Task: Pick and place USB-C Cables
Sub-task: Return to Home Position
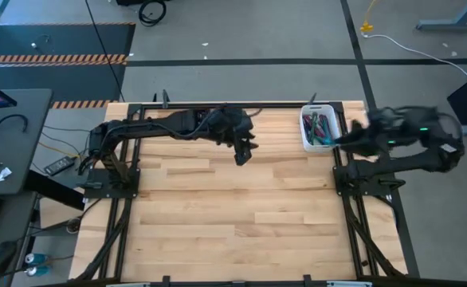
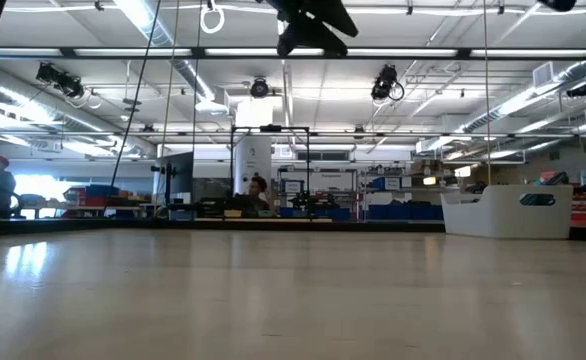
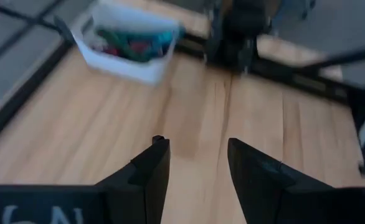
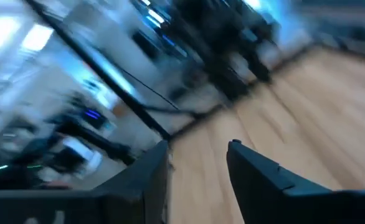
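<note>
Both your arms up, jaws open, nothing held

Your left arm [image 1: 170,126] was stretched sideways from its base toward the middle, bent at the elbow, with the left gripper [image 1: 244,153] tipped downward at its end. In that arm's wrist view the two dark fingers [image 3: 151,168] stood apart with nothing between them. Your right arm [image 1: 413,139] sat folded over its own base on the right side, and the right gripper [image 1: 339,141] pointed inward toward the left arm. Its fingers [image 4: 257,177] were spread too, also gripping nothing. The two grippers were well apart from each other.
</note>
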